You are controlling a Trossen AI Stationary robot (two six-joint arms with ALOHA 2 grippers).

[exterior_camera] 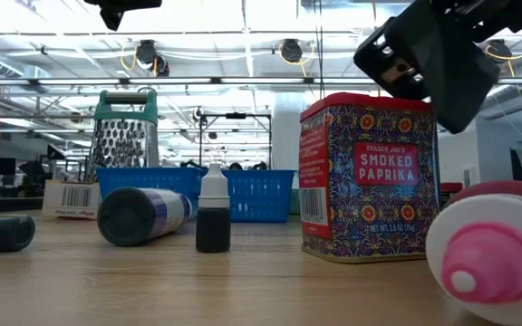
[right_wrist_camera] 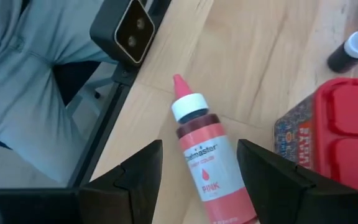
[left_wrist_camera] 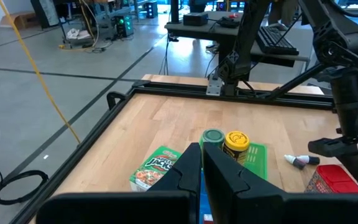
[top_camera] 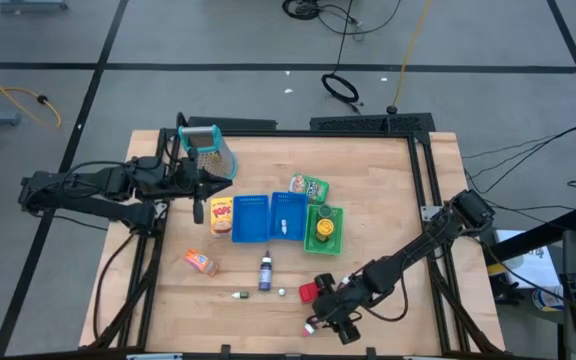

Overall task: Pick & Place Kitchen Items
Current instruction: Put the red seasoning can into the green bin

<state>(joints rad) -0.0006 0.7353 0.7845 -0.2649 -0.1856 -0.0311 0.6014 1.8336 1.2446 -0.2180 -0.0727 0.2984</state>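
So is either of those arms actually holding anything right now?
No. The right gripper has its fingers open on either side of the pink bottle lying on the table, not closed on it. The left gripper is shut on nothing.

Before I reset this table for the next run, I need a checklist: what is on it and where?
grater: 1, metal with teal handle, far left
yellow box: 1, left of blue trays
blue tray: 2, centre
green tray: 1, holds yellow-lidded jar
green pouch: 1, behind green tray
orange packet: 1, front left
dark bottle: 1, lying, front centre
paprika tin: 1, red, front
pink bottle: 1, lying between right fingers
left gripper: shut, above table, left of centre
right gripper: open, front edge
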